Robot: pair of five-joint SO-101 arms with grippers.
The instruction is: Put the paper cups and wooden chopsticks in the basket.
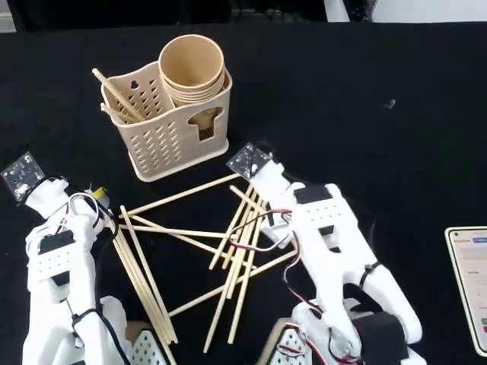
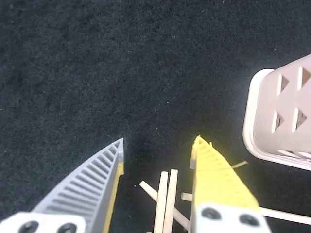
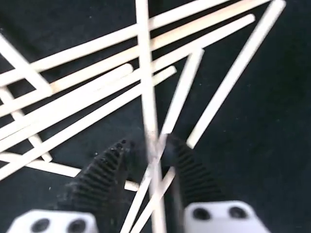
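Chopsticks [image 1: 228, 251] lie scattered on the black table [image 1: 365, 114] between your two arms. They cross one another in a loose heap, and a tighter bundle runs alongside the left arm. Past them the basket [image 1: 179, 133] stands upright. A stack of paper cups [image 1: 192, 65] sits in one of its compartments, and a few sticks [image 1: 118, 95] lean in the other.

Your left tool [image 2: 159, 141] is low over the table, jaws partly open, holding nothing. The ends of several chopsticks rest on the table in the gap between the jaws, and a corner of the basket is near the yellow jaw.

Your right tool [image 3: 146, 143] hangs over the heap with its black jaws only slightly apart. One chopstick runs through that gap. It is blurred there, and the jaws look wider than the stick, so they are not clamped on it.

A phone [image 1: 468, 281] lies flat on the table beside the right arm, well apart from the chopsticks.
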